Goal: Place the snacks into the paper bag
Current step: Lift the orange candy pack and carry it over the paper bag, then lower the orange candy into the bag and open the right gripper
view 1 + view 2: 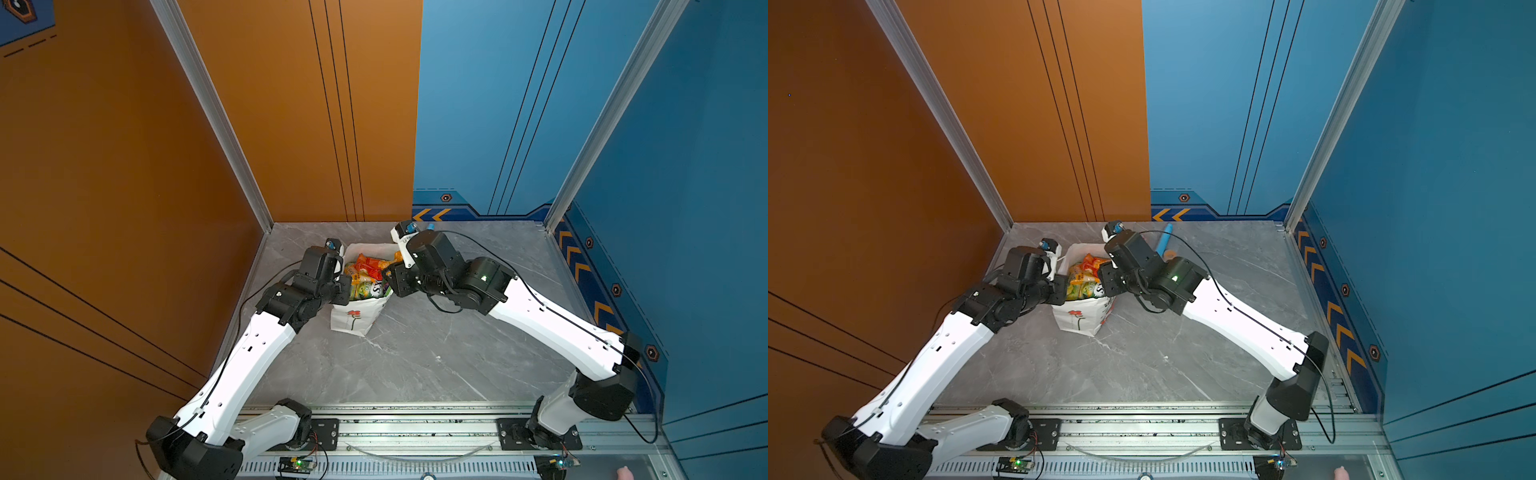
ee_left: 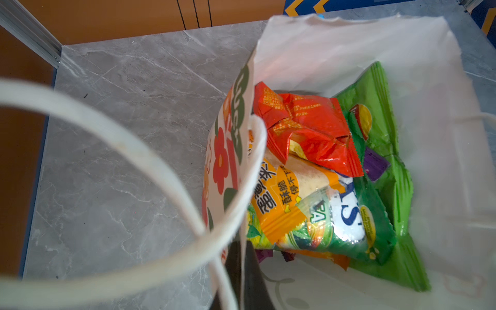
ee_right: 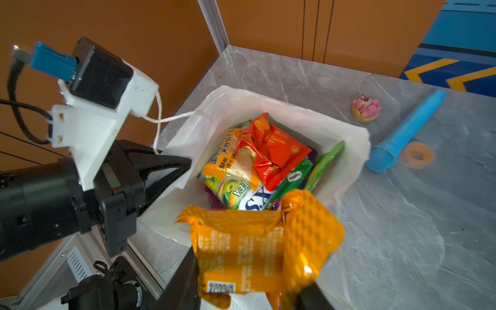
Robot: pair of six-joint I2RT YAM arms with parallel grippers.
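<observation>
Both grippers loaded. My right gripper (image 3: 249, 290) is pinching 1 orange packet (image 3: 257, 241), jaws part-spread around it. It hangs crumpled over the rim of the paper bag (image 3: 281, 104), not inside yet. My left gripper (image 2: 243, 264) is pressed together on the bag's side wall, paper sandwiched between the 2 dark fingers (image 2: 256, 276). 1 white cord handle (image 2: 112, 128) loops right by my left wrist camera

Bags: 1, upright on the grey marble table (image 1: 436, 353), towards the back left corner in both top views, mouth open

Snacks inside, as far as I can count from the wrist views:
- 1 red packet (image 2: 308, 126) on top
- 1 orange-yellow packet (image 2: 279, 201) partly under it
- 1 green FOX'S bag (image 2: 349, 222)
- 1 large green chip bag (image 2: 391, 193) on edge along one wall
- purple wrapper (image 2: 374, 163) showing in 2 spots, can't tell if 1 pack or 2
- 1 more orange edge under the FOX'S bag, too buried to identify

Off-task, on the table beside the bag: 1 blue tube (image 3: 408, 128), 1 pink cake toy (image 3: 366, 108), 1 orange ring (image 3: 417, 155) just beside the tube's wide end
</observation>
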